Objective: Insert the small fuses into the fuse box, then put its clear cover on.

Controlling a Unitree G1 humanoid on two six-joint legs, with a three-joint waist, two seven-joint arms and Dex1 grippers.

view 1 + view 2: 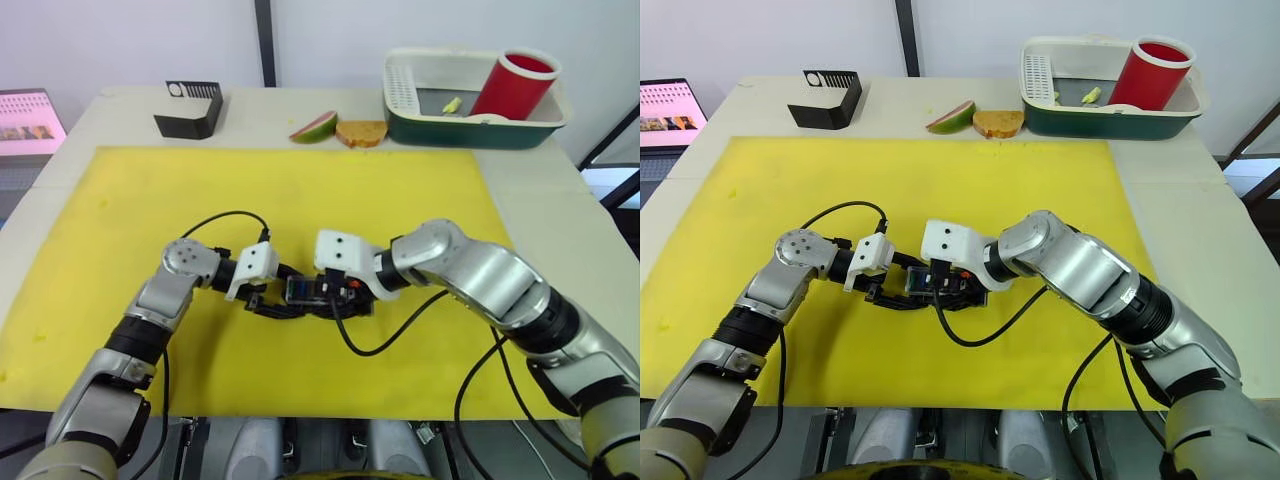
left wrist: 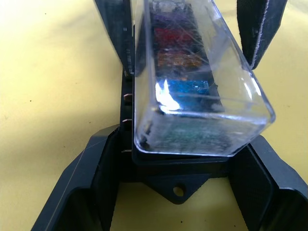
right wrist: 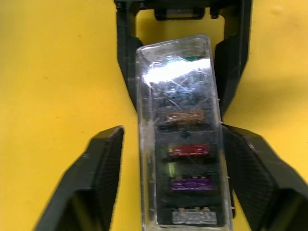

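Near the yellow mat's point(image 1: 120, 200) middle, the fuse box point(image 2: 175, 180) sits with small fuses point(image 3: 188, 150) seated and the clear cover point(image 3: 178, 125) on top (apparently being pressed home); left gripper point(image 1: 262, 297) holds the box, steadying it, and right gripper point(image 1: 335, 297) is open around the cover

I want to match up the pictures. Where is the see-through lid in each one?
Left eye view: the clear cover sits on the fuse box at the mat's near middle, between both grippers.
Right eye view: same spot, slightly left of centre.
Left wrist view: the cover runs up the middle, coloured fuses showing through it.
Right wrist view: the cover runs down the centre.
Shared landmark: the yellow mat under it all.
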